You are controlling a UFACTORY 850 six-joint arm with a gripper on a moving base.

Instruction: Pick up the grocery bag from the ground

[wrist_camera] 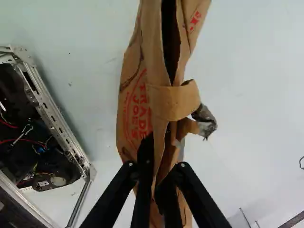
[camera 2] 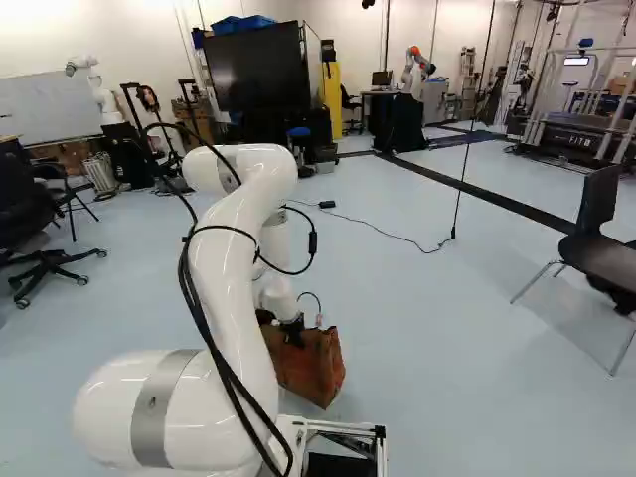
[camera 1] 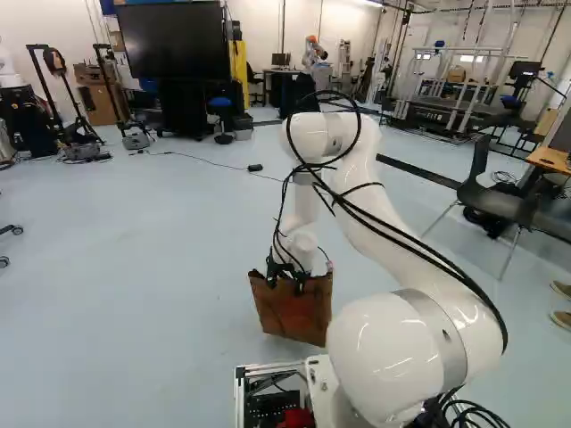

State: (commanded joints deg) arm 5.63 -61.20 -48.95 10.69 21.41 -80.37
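In the left base view the black gripper (camera 1: 287, 276) points down at the top edge of the brown paper grocery bag (camera 1: 296, 312). The right base view shows the bag (camera 2: 310, 368) upright below the wrist. Seen from the wrist, the gripper (wrist_camera: 156, 186) is shut on the bag's upper rim, with paper pinched between its two fingers. Ahead of the fingers, a folded paper handle strap (wrist_camera: 175, 100) crosses the narrow mouth of the bag (wrist_camera: 132, 107). The fingers' pads are hidden. I cannot tell whether the bag's bottom touches the floor.
The base's metal frame (wrist_camera: 56, 111) lies beside the bag. A dark chair (camera 2: 601, 234) stands at the right of the right base view. A cable (camera 2: 383, 231) runs over the floor (camera 1: 134, 267) beyond the arm. Farther back are a large screen (camera 1: 174, 43) and another robot (camera 2: 415, 68).
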